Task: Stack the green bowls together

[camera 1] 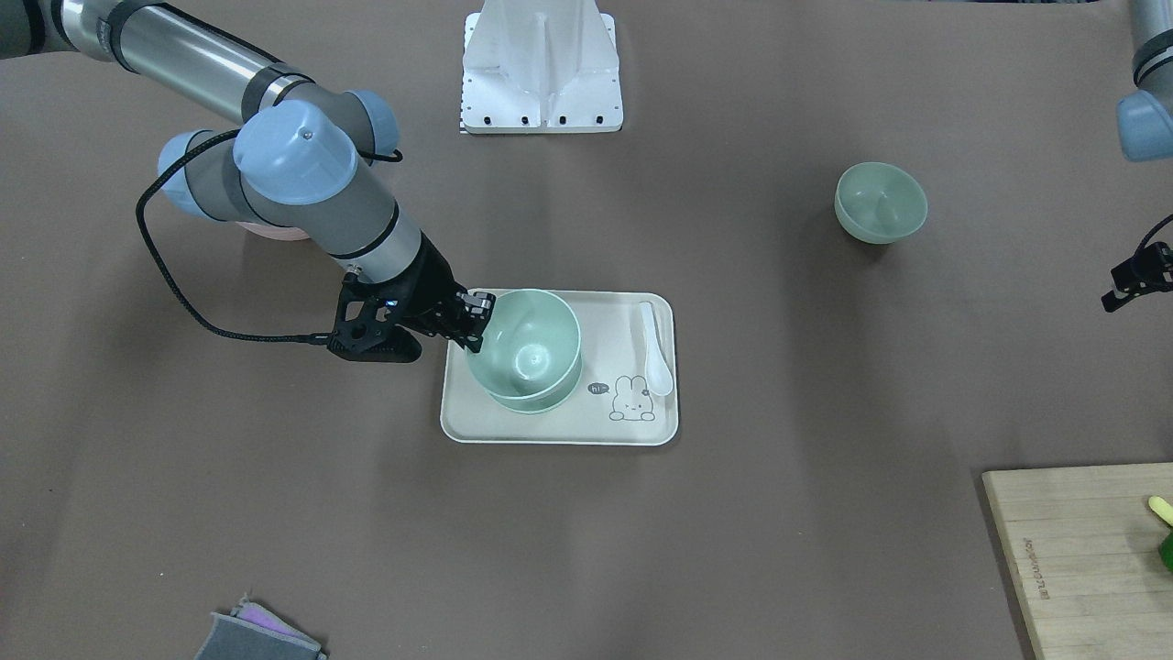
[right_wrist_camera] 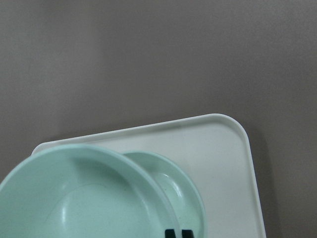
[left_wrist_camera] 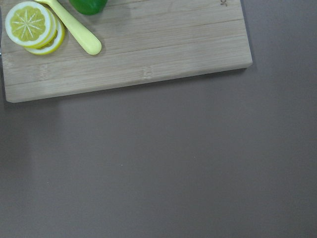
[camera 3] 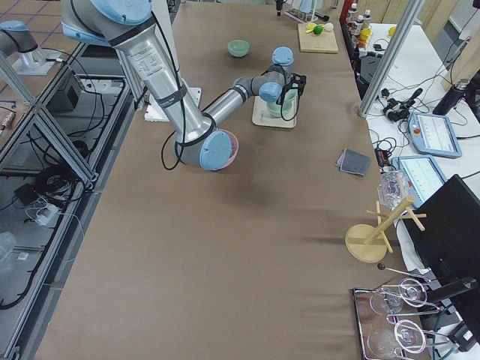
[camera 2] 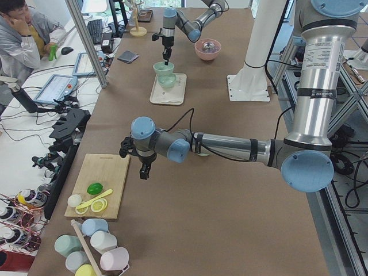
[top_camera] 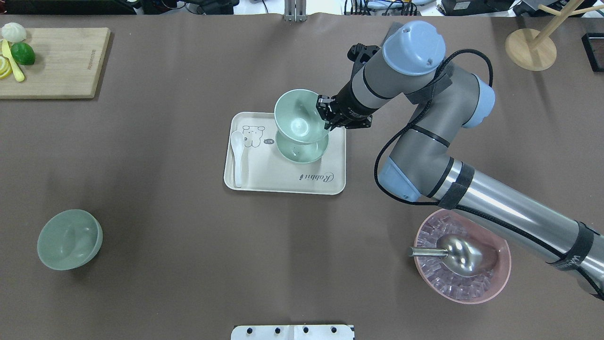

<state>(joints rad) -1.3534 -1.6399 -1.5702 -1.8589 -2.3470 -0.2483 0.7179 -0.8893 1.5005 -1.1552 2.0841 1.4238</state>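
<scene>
My right gripper (camera 1: 476, 321) is shut on the rim of a green bowl (camera 1: 527, 344) and holds it, tilted, just above a second green bowl (top_camera: 302, 151) that stands on the cream tray (top_camera: 283, 182). In the right wrist view the held bowl (right_wrist_camera: 84, 198) overlaps the lower bowl (right_wrist_camera: 178, 193). A third green bowl (top_camera: 70, 238) stands alone on the table, far from the tray. My left gripper (camera 2: 144, 171) hovers near the wooden cutting board (camera 2: 100, 184). I cannot tell whether it is open or shut.
A white spoon (top_camera: 237, 156) lies on the tray. A pink bowl with a metal scoop (top_camera: 462, 257) stands under my right arm. The cutting board (top_camera: 56, 61) carries lime and lemon pieces. A white stand base (camera 1: 542, 69) and a grey cloth (camera 1: 257, 637) sit at the table's edges.
</scene>
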